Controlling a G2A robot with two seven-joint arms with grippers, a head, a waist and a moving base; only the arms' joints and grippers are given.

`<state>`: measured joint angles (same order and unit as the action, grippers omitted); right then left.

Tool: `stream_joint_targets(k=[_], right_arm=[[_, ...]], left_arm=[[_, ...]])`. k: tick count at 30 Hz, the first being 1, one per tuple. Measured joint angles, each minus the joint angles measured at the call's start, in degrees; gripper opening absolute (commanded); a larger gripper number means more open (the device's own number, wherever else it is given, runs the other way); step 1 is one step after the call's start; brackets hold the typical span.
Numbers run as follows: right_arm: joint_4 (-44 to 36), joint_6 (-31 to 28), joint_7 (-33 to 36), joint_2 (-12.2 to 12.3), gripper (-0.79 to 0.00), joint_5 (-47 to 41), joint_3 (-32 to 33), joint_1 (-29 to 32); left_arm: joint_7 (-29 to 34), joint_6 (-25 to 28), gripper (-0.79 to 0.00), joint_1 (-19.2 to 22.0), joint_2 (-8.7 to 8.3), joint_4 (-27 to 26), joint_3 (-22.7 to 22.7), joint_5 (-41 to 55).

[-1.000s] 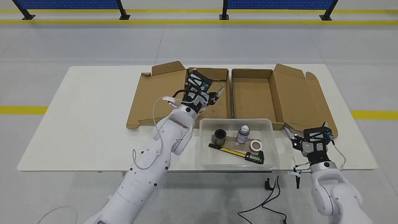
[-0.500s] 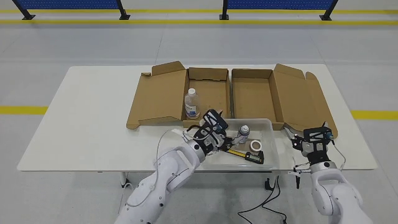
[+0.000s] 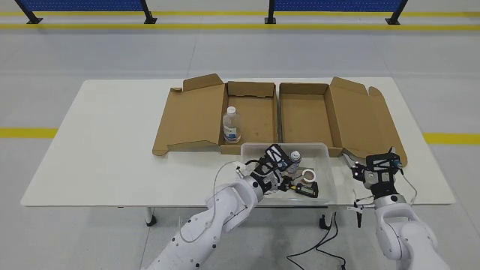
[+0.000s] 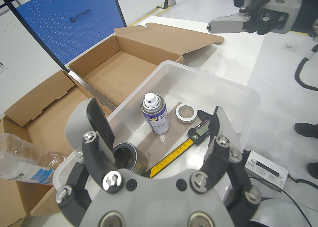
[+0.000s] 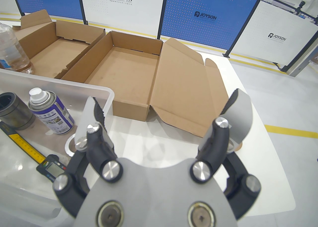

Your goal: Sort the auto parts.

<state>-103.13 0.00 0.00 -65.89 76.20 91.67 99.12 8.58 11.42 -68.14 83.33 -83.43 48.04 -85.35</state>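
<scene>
A clear plastic bin [image 3: 323, 148] at the table's front edge holds a blue spray can [image 3: 294, 160], a metal ring [image 3: 309, 174], a steel cylinder [image 4: 129, 156] and a yellow-scaled caliper [image 3: 305, 188]. My left gripper [image 3: 275, 166] hovers open over the bin's left half, above the cylinder and close to the can [image 4: 154, 116], with nothing between its fingers. A clear water bottle [image 3: 231, 124] stands in the left cardboard box [image 3: 253, 112]. My right gripper [image 3: 377, 166] is open and empty over the table, to the right of the bin [image 5: 74, 86].
The right cardboard box [image 3: 304, 120] lies open and bare beside the left one, with its lid spread out to the right. A cable and a small white box [image 4: 267, 169] sit below the table's front edge. The table's left part is free.
My left gripper left the bottle standing in the left box and came back toward the front, now over the bin. The right arm has not moved.
</scene>
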Motion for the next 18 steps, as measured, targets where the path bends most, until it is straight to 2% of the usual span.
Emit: stream_joint_targets(k=[5, 8, 11, 18], right_arm=[[0.0, 0.0, 0.0, 0.0, 0.000, 0.0, 0.0, 0.0], [0.0, 0.0, 0.0, 0.0, 0.000, 0.0, 0.0, 0.0], [0.0, 0.0, 0.0, 0.0, 0.000, 0.0, 0.0, 0.0], [0.0, 0.0, 0.0, 0.0, 0.000, 0.0, 0.0, 0.0]], left_arm=[[-0.2, -2.4, -0.068, 2.7, 1.40, 3.7, -2.7, 1.8], [-0.5, -3.4, -0.105, 4.1, 2.07, 6.0, -4.3, 0.7], [-1.2, -4.6, -0.182, 5.4, 2.78, 8.6, -5.8, -0.1], [-2.3, -7.0, -0.188, 8.1, 4.45, 15.0, -8.2, -1.0]])
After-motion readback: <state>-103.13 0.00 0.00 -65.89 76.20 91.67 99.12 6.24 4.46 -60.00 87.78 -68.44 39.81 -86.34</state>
